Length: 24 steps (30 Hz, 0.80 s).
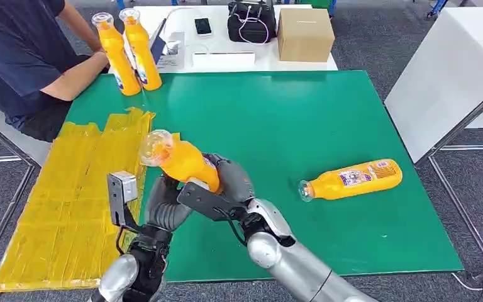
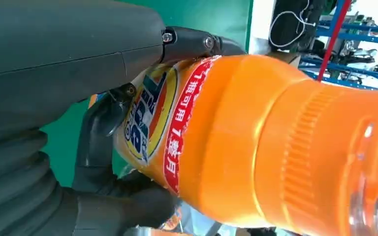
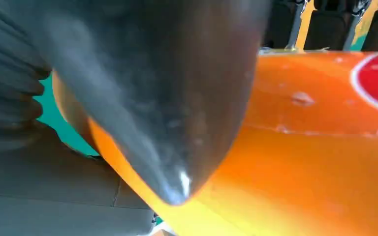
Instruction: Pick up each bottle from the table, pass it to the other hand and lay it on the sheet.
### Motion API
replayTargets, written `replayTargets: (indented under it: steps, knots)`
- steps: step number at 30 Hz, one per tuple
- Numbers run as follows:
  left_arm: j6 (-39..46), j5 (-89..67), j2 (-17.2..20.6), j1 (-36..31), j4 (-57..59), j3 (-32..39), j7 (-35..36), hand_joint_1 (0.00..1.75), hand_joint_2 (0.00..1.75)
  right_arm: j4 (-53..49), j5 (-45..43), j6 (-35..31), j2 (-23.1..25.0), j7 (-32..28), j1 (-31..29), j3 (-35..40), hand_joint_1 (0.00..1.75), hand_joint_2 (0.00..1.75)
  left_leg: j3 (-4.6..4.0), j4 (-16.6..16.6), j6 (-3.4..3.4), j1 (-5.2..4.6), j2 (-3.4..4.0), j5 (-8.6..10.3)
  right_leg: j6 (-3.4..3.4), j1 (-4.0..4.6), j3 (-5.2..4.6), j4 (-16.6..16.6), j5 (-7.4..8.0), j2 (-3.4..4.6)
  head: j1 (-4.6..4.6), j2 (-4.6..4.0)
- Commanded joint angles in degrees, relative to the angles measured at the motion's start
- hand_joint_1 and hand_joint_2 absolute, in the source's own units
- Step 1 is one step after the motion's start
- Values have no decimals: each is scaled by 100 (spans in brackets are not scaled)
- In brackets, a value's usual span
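Both robot hands, the left robot hand [image 1: 166, 204] and right robot hand [image 1: 229, 179], hold the tilted orange plastic bottle [image 1: 179, 160]. It may drop onto the green surface [image 1: 289, 126] if one lets go early.

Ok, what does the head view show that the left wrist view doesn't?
The head view alone shows the yellow sheet, a bottle lying on the green mat, two upright bottles by a person's arm, and the right hand. The left wrist view alone shows the label's print up close. Both show the left hand on the held bottle.
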Motion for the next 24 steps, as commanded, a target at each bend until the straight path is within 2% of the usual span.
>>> replayTargets:
  steps: [1,24]
  knots:
    - [-70,-6,-39,-475,278,-713,-2,175,175,591,-19,38,66,11,-209,475,175,175,18,0,-4,0,-10,-3,-1,1,23,-2,-8,-14,-4,0]
    - [-76,0,-36,-477,293,-731,1,175,175,537,-18,68,15,8,-206,490,175,175,15,0,-3,1,-10,-3,-1,1,21,-2,-7,-13,-4,0]
